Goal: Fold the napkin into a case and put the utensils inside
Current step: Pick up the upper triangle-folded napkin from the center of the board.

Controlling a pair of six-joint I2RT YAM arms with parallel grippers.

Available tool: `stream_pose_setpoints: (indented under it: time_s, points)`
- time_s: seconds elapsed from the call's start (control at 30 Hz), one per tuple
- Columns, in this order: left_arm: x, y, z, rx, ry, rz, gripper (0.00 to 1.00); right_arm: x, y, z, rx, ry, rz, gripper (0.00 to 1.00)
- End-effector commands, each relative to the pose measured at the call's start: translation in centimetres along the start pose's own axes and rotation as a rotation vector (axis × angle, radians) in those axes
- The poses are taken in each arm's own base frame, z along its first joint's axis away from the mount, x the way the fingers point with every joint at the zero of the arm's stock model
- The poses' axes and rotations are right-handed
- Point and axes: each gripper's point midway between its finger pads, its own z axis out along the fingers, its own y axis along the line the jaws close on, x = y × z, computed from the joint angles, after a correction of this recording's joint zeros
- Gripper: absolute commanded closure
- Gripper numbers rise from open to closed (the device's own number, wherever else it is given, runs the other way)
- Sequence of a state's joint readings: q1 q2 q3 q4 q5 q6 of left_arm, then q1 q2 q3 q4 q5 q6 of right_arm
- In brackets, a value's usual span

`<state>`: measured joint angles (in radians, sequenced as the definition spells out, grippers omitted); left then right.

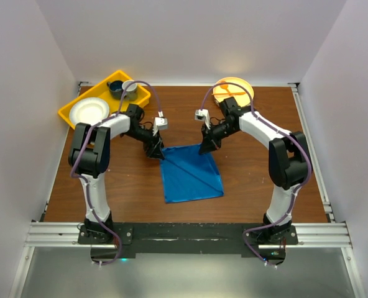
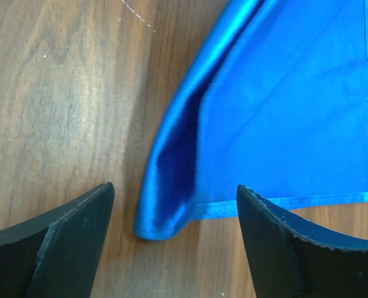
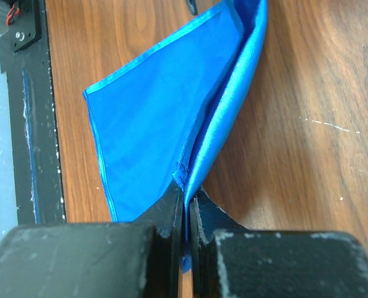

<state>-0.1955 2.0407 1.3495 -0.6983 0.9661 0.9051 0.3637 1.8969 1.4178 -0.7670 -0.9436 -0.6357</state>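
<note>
Right gripper [image 3: 185, 200]: jaws pinched tight on the folded edge of the napkin [image 1: 190, 174] at its far right corner.
Left gripper [image 2: 174, 198]: fingers spread wide, gripping nothing; the napkin's far left corner lies on the wood between them.
Napkin: folded double, mid-table [image 1: 252, 180], between both arms.
Far left: yellow tray [image 1: 66, 117] carrying a white plate [image 1: 89, 112].
Far right: pale yellow plate [image 1: 240, 87].
</note>
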Motion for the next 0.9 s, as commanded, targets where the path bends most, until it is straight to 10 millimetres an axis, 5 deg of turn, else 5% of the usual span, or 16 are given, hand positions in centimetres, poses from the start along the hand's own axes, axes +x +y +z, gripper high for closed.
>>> stream_pose_setpoints:
  time_s: [0.0, 0.17, 0.3, 0.57, 0.87]
  points:
    - [-1.2, 1.3, 0.3, 0.010, -0.059, 0.064, 0.11, -1.7, 2.0, -1.1, -0.032, -0.043, -0.087, 1.00]
    - [-1.4, 1.4, 0.5, 0.031, -0.055, 0.071, 0.04, -1.9, 2.7, -1.5, -0.044, -0.043, -0.122, 1.00]
    - [-0.7, -0.1, 1.1, 0.083, -0.032, 0.097, 0.09, -1.9, 2.9, -1.5, -0.047, -0.041, -0.131, 1.00]
    - [0.5, -0.9, 1.7, 0.113, 0.009, 0.086, 0.42, -2.2, 3.3, -1.8, -0.051, -0.044, -0.148, 1.00]
    - [-0.9, -1.2, 0.6, 0.097, -0.012, 0.105, 0.90, -2.4, 3.8, -2.6, -0.029, -0.036, -0.193, 1.00]
